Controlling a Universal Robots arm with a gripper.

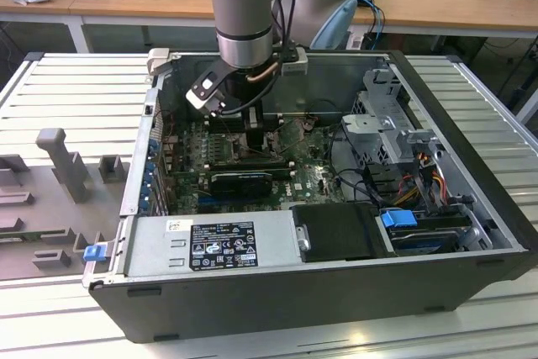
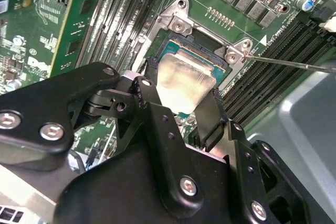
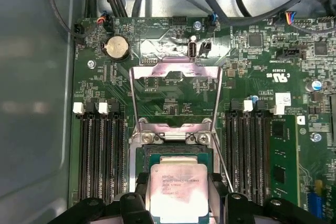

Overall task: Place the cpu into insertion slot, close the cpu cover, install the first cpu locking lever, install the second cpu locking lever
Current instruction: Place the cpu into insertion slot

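My gripper (image 3: pixel 177 183) is down inside the open computer case (image 1: pixel 471 287), shut on the cpu (image 3: pixel 176 191), a flat square chip with a pale silver top. Black fingers (image 2: pixel 212 113) press two opposite edges of the cpu (image 2: pixel 185 80). The chip hangs right at the insertion slot (image 3: pixel 176 153), partly covering its dark square; I cannot tell whether it rests in it. The cpu cover (image 3: pixel 176 72), a silver frame with a big window, stands swung open beyond the slot. A thin wire locking lever (image 2: pixel 294 62) sticks out beside the slot's metal rim (image 2: pixel 181 24). In the exterior view the gripper (image 1: pixel 252 119) is over the board.
Long black memory slots (image 3: pixel 102 156) flank the socket on both sides. A black expansion card (image 1: pixel 242 181) lies nearby, with the power supply (image 1: pixel 214 245) along the case's front wall and a drive cage (image 1: pixel 395 124) with cables at the exterior view's right. A coin battery (image 3: pixel 116 47) sits past the cover.
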